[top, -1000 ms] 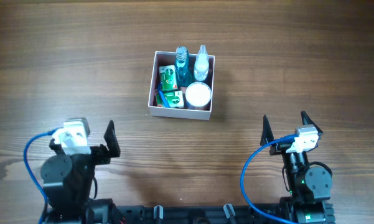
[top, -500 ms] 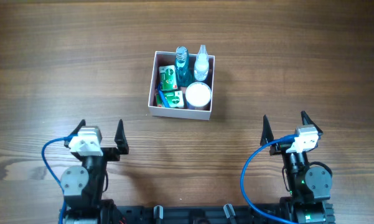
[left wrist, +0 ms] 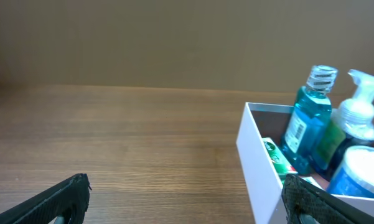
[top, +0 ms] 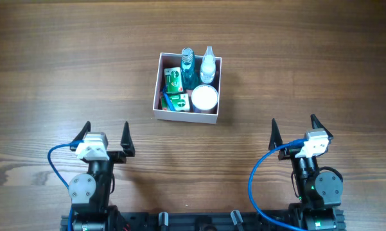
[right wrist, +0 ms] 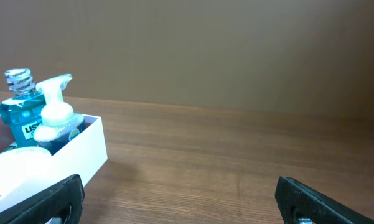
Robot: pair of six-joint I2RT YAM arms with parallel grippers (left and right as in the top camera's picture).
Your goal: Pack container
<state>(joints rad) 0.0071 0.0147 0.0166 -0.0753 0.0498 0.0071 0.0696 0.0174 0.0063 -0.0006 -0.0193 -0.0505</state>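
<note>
The container [top: 186, 116], a square white-walled box with a pink inside, sits at the table's middle back. It holds a teal bottle [top: 187, 67], a white pump bottle [top: 208, 66], two small green-and-white boxes [top: 174, 80] and a white round lid [top: 204, 97]. My left gripper [top: 105, 136] is open and empty near the front left. My right gripper [top: 293, 131] is open and empty near the front right. The container also shows at the right of the left wrist view [left wrist: 256, 162] and at the left of the right wrist view [right wrist: 81, 152].
The wooden table [top: 308, 58] surrounds the container on all sides. The arm bases and blue cables [top: 257, 179] stand along the front edge.
My left arm has swung from a turned pose to face straight ahead, its gripper shifting right. The right arm and the container have not moved.
</note>
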